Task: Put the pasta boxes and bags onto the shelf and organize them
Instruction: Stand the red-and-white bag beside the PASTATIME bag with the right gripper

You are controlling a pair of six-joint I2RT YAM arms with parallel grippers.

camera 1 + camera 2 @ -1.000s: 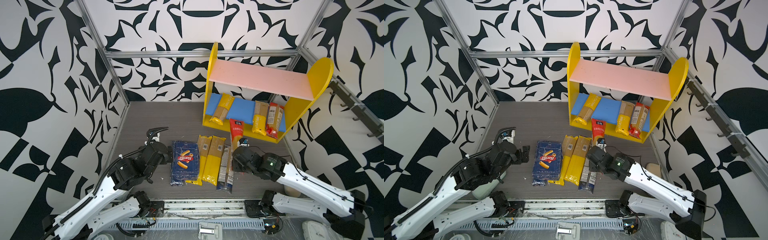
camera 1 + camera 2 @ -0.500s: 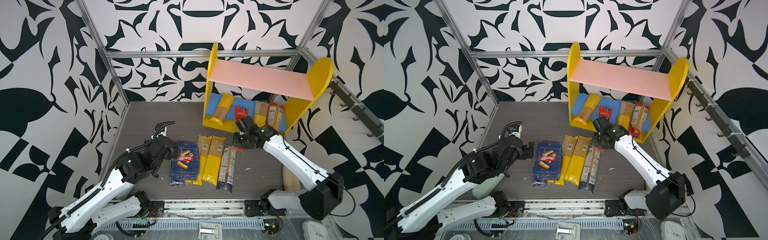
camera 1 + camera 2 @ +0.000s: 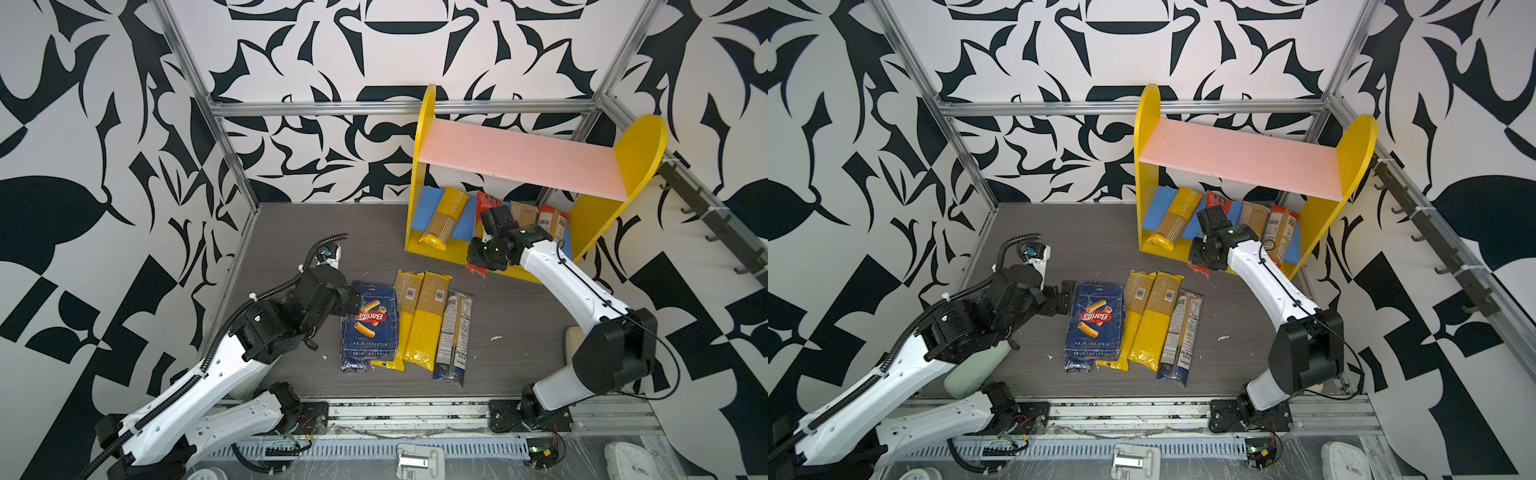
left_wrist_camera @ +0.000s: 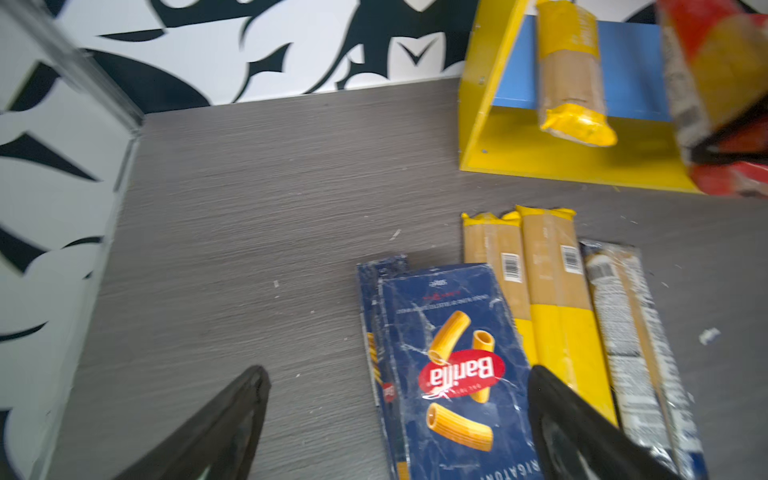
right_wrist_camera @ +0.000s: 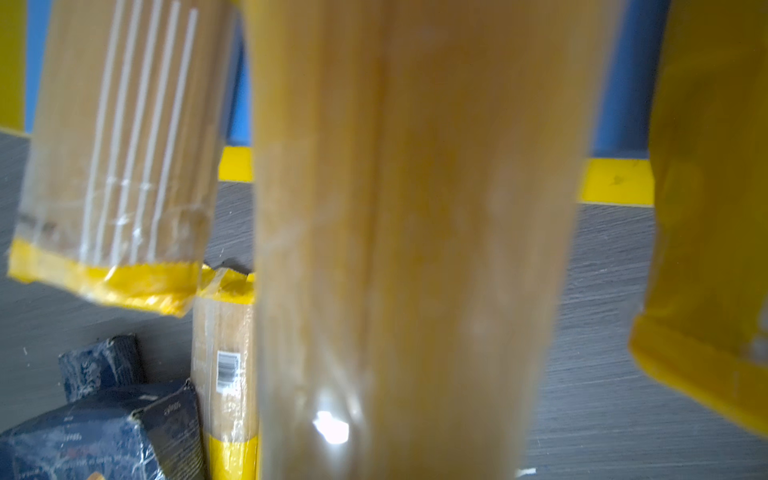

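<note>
"Shelf (image 3: 428, 124) contents?"
"Three bags (image 3: 442, 216) lean in its lower tier. My right gripper (image 3: 481, 242) clamps a red-ended bag (image 3: 487, 203) there. My left gripper (image 4: 397, 374) gapes wide at the rigatoni box (image 4: 457, 332) on the table (image 3: 316, 232)."

Free room along the pink upper board (image 3: 519, 160) of the yellow-sided 2-tier wooden shelf (image 3: 428, 137), bare from end to end. Crowded on the shelf's blue lower board (image 3: 430, 203): 3 long see-through spaghetti bags (image 3: 444, 216) leaning there, with a blue gap just inside the shelf's left panel. Blocked across the middle of the shelf's front by the right gripper (image 3: 478, 258), clamped on a tilted red-ended bag (image 3: 487, 204), and by its white arm (image 3: 573, 286). Open grey wood-grain floor (image 3: 332, 228) left of the shelf. Only a narrow bare strip in front of the shelf's left part, then a row of 1 wide dark blue cardboard box (image 3: 370, 320) and 3 long bags (image 3: 428, 320) lying flat.
</note>
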